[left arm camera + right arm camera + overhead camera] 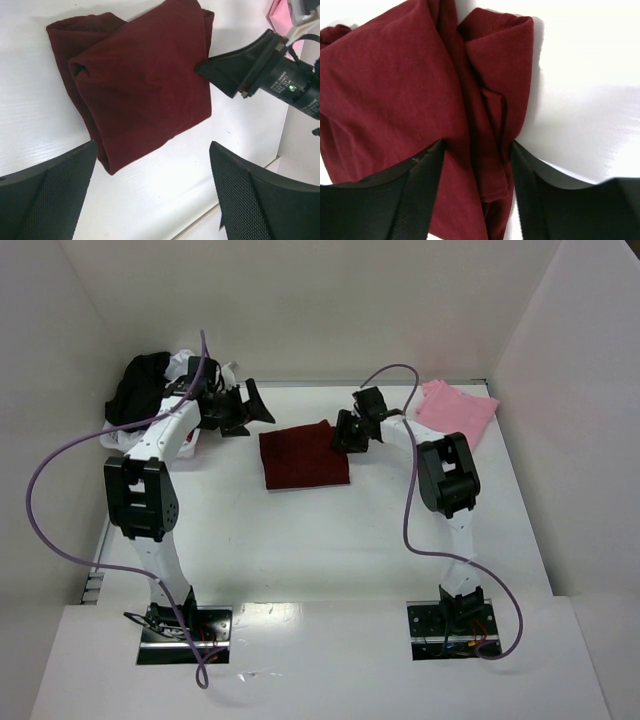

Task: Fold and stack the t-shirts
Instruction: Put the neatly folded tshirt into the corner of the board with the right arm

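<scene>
A dark maroon t-shirt [303, 456] lies folded into a rough square mid-table; it also shows in the left wrist view [140, 90] and the right wrist view [395, 90]. My right gripper [345, 437] is at its right edge. Its fingers [420, 195] close around a bunched fold of the shirt [485, 150]. My left gripper [245, 408] is open and empty, above the table just left of the shirt's back corner; its gap [150, 200] shows bare table. A light pink t-shirt [458, 410] lies folded at the back right.
A heap of black cloth [140, 388] and white cloth [185, 365] sits at the back left corner behind my left arm. White walls enclose the table on three sides. Purple cables loop over both arms.
</scene>
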